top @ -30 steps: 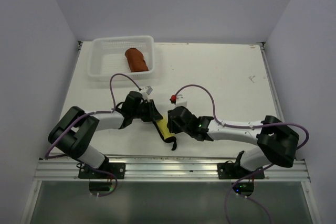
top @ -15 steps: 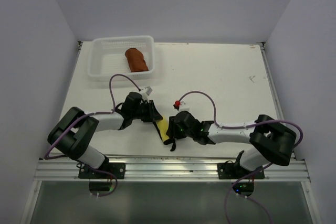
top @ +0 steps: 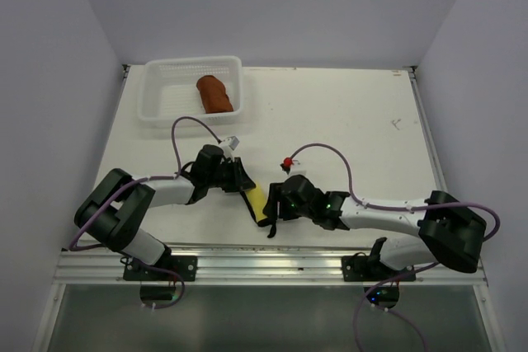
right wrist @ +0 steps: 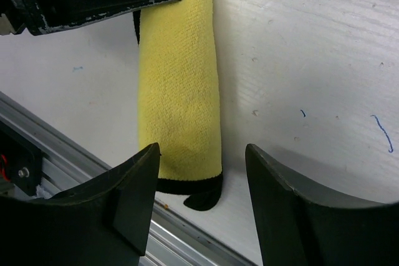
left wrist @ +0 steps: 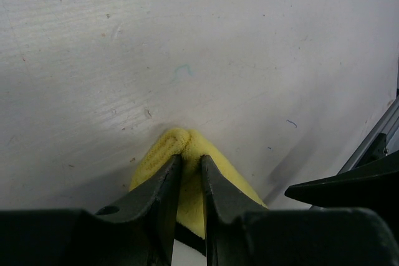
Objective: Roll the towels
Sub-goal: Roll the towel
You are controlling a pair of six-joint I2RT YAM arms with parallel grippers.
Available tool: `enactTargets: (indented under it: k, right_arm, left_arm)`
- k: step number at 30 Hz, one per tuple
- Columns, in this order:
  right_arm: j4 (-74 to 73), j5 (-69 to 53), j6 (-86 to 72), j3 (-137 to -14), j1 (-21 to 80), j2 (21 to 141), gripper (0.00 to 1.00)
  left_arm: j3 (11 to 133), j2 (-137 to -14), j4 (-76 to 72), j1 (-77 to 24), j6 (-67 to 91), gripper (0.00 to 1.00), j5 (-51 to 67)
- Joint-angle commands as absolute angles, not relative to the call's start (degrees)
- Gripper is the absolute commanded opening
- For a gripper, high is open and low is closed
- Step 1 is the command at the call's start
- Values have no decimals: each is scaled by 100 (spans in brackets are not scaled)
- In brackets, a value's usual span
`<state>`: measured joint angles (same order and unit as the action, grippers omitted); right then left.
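Observation:
A yellow towel (top: 257,204) with a dark brown hem lies rolled into a narrow tube near the table's front edge. My left gripper (top: 242,186) is shut on the roll's far end, and the left wrist view shows yellow cloth (left wrist: 154,157) pinched between its fingers (left wrist: 190,159). My right gripper (top: 278,204) is open, its fingers standing on either side of the roll's near, hemmed end (right wrist: 179,91) without touching it (right wrist: 202,149). The rust-brown towel (top: 216,93) lies rolled inside the white mesh basket (top: 157,105) at the back left.
A metal rail (top: 264,263) runs along the table's near edge, just below the yellow roll's hem (right wrist: 37,154). Purple cables loop over both arms. A small white connector (top: 232,143) and a red-tipped plug (top: 288,161) sit by the wrists.
My right gripper's jaws have spread wide apart around the yellow roll's near end, and the right arm has stretched out lower and to the right. The left gripper has kept its hold.

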<state>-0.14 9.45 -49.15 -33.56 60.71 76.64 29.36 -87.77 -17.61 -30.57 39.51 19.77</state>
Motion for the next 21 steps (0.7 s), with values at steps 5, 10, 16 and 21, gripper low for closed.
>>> enactTargets:
  k: [5,10,16,21]
  right_arm:
    - [-44,642,-5203,-3656,6091,7874,63]
    - [165,554,-5221,-3525,6100,8173,63]
    - [465,185,-5300,-3419,6091,8508,59]
    - [580,-122,-5256,-3349,6091,8438,44]
  left_arm:
    - [2654,-8947,-703,-3067,3727,25,1397]
    - [2637,-8912,-677,-3067,3718,25,1389]
    - [2628,-8930,-668,-3067,3691,25,1354]
    - [2663,-8947,-633,-3067,3665,25,1257]
